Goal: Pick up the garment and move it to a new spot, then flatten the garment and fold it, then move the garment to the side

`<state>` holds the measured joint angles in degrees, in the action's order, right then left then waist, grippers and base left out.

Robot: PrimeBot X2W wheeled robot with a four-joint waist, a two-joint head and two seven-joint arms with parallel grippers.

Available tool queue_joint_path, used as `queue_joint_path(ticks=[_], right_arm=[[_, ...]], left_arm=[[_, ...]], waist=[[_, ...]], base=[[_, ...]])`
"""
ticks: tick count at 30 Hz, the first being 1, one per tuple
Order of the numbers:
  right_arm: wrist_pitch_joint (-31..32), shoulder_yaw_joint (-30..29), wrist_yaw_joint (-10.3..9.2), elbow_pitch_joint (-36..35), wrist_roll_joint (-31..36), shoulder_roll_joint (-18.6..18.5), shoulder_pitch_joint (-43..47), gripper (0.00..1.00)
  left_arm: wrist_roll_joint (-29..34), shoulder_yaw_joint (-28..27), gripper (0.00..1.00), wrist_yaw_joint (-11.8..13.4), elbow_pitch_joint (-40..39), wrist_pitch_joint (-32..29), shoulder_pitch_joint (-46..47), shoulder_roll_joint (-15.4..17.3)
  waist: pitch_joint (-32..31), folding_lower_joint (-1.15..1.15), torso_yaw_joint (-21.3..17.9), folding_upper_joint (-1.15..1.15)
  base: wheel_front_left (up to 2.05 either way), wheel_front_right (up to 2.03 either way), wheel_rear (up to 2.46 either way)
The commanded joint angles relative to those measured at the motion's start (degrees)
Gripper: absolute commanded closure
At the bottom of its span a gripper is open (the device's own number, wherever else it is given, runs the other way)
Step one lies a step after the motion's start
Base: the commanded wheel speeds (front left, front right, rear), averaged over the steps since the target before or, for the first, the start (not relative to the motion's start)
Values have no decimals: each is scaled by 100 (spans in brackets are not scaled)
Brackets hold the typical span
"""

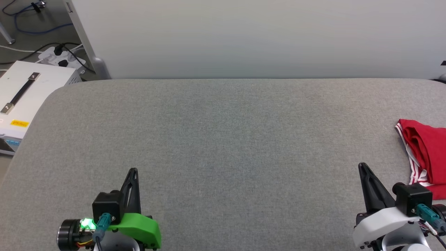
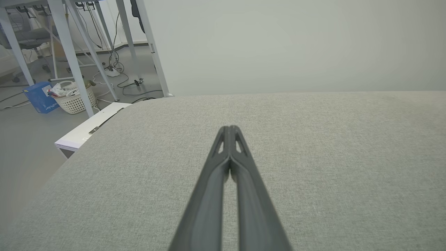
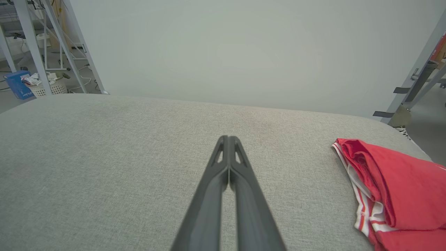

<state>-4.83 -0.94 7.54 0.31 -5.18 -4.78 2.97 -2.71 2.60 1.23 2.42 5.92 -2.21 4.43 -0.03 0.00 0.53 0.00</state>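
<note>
Nearest the camera, the left gripper (image 1: 133, 171), two long dark fingers on a green mount, sat low over the grey fabric-covered counter (image 1: 223, 139). Its fingers were pressed together and held nothing. The right gripper (image 1: 363, 168), on a white mount, matched it at the lower right, also pinched closed and empty.

Just past and to the right of the right gripper lay the garment (image 1: 427, 150), a red jersey-style T-shirt with red-and-white stripe trim. It was gathered into a compact, layered bundle on the counter's right side, and the head view cut part of it off. The wrist view showed red cloth lapped over itself, with striped trim along the near-left edge. No number or lettering could be seen.

The bundle could have been a folded garment already set aside, or one lying where it waited to be lifted, and the pictures did not settle which. In either case the soft layers would probably shift at a stray brush, so the right gripper needed to stay clear of that striped edge.

Farther back stood a plain pale partition wall (image 1: 244, 35). A white box with a black handle (image 1: 31, 90) sat beyond the counter's left corner.
</note>
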Motion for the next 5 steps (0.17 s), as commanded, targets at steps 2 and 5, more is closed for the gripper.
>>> queue_joint_path(ticks=[2, 5], right_arm=[[35, 20, -3, -19, 67, 22, -111, 100], [64, 25, -3, -20, 96, 33, -123, 100]], left_arm=[[59, -37, 100, -31, -44, -41, 119, -34], [72, -51, 100, -37, -57, -77, 126, -42]], waist=[[0, 0, -2, 0], [0, 0, -6, 0]], base=[[0, 0, 0], [0, 0, 0]])
